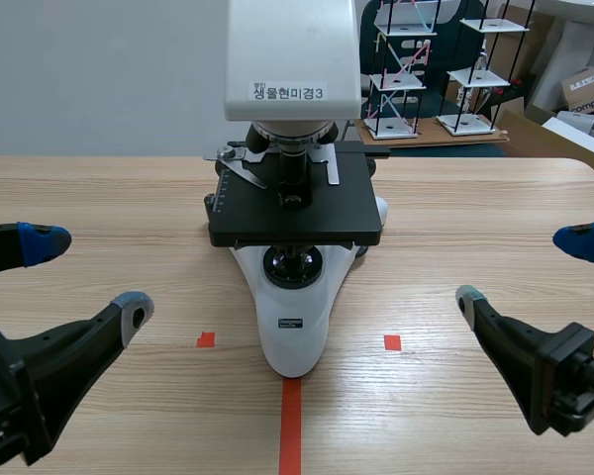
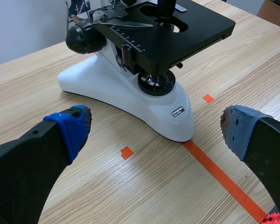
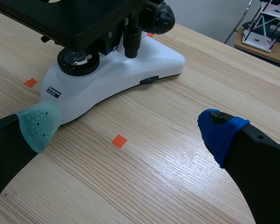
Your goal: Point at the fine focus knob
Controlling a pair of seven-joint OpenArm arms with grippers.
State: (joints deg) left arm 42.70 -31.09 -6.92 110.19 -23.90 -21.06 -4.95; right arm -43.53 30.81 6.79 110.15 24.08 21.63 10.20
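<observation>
The fine focus knob (image 3: pixel 161 17) sits low on the microscope's (image 1: pixel 295 332) far right flank, far and left of the right hand (image 3: pixel 128 127) — spread wide, like the left hand (image 2: pixel 155 126) — so the right arm seems nearer.

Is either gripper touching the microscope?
No: the left gripper and right gripper hang open, apart from the microscope.

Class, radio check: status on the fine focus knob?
Left gripper open, right gripper open. Focus knob untouched, both short of microscope. Nothing in the way.
</observation>
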